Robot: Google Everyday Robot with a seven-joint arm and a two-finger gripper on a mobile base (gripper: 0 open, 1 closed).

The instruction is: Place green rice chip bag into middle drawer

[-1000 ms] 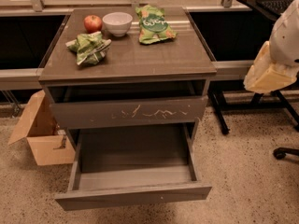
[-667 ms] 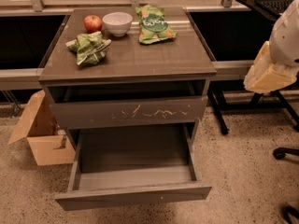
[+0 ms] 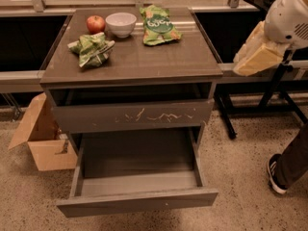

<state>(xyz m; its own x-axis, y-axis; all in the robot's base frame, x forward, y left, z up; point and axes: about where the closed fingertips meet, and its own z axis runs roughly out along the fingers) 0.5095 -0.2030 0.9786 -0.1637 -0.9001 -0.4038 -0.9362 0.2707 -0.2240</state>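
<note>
Right now the flat green rice chip bag with the dark round logo [image 3: 159, 25] lies on the grey-brown wooden cabinet top [image 3: 144, 59], towards the back, right of centre. Just left of it sits a small white bowl [image 3: 121, 23], and beside that a red apple [image 3: 96, 23]. Nearer the front left lies a crumpled, paler green snack bag [image 3: 91, 47], apart from all three.

Below the top, the drawer front with pale scratch marks [image 3: 132, 115] is pushed in. Under it, the wide plain-fronted middle drawer [image 3: 137, 203] stands pulled well out over the speckled floor.

The gripper [image 3: 255, 57] hangs at the far right on the white robot arm [image 3: 288, 13], off the side of the cabinet and well apart from the chip bag; I cannot tell how it is set.

An open cardboard box [image 3: 41, 138] sits on the floor at left, and a person's dark trouser leg and shoe [image 3: 286, 165] show at lower right.
</note>
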